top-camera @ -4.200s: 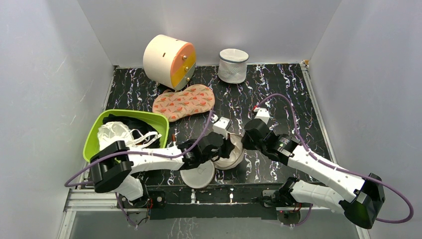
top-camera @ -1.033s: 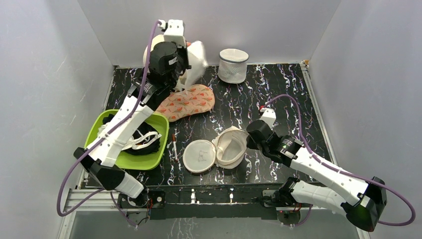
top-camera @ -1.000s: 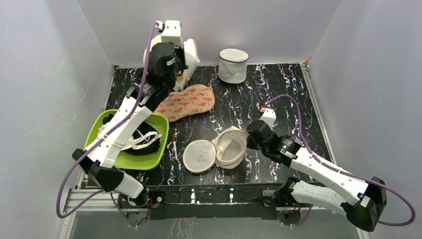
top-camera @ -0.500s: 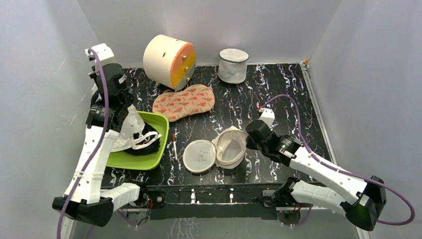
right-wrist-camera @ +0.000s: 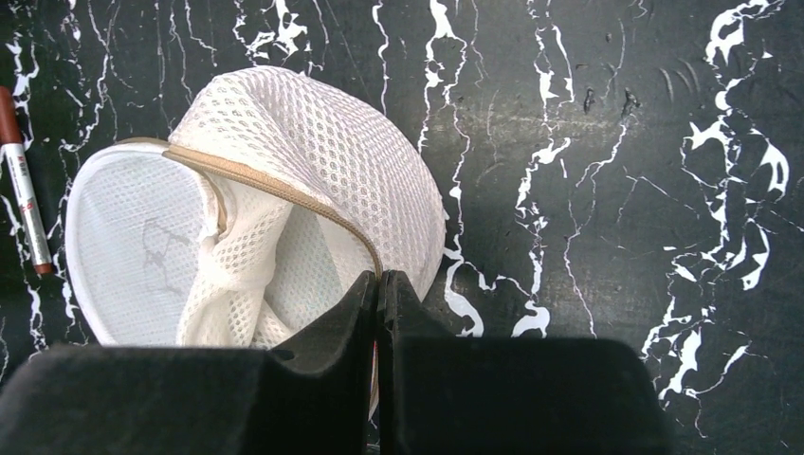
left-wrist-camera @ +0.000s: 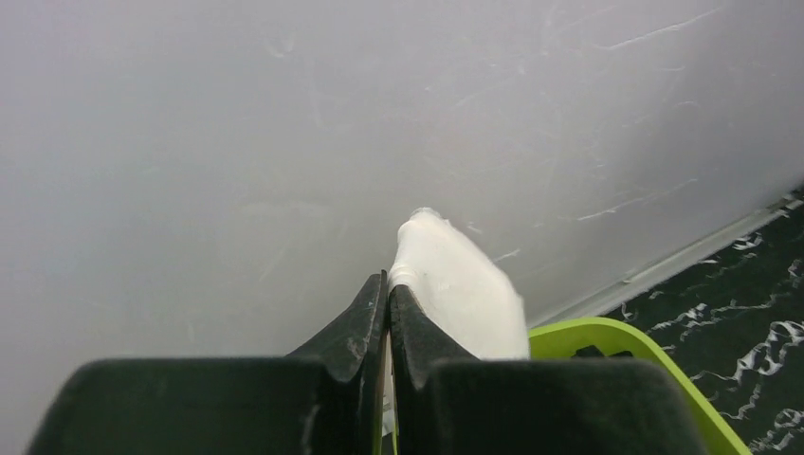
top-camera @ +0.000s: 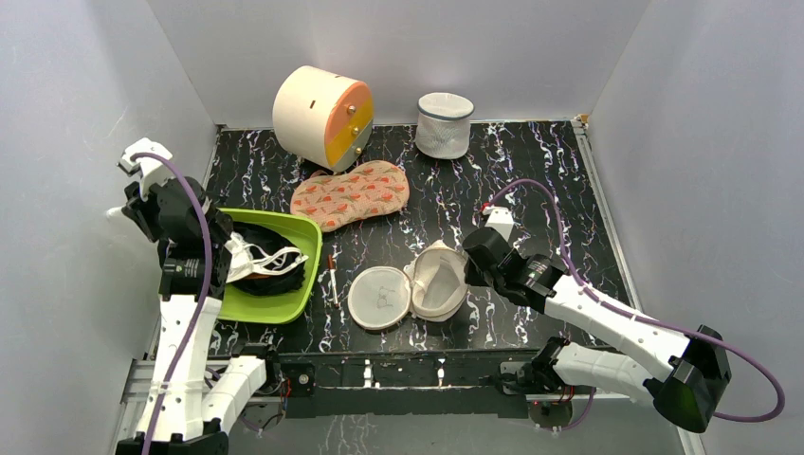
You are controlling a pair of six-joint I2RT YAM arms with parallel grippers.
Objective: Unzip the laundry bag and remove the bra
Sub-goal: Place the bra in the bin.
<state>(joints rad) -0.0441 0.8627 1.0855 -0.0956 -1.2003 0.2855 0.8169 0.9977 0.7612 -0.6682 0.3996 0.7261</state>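
My left fingers are clenched on a soft white fold of the bra, close to the smooth grey wall. The cloth trails toward the lime plastic basin just below. Half a second ago this arm was farther back. My right fingers pinch the tan zip trim of the laundry bag, a cream mesh dome lying open on the marbled black table. A brown pen lies beyond its flat face.

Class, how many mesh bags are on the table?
2. A round cream mesh bag lies open at front centre; a tall white cylindrical mesh bag stands at the back.
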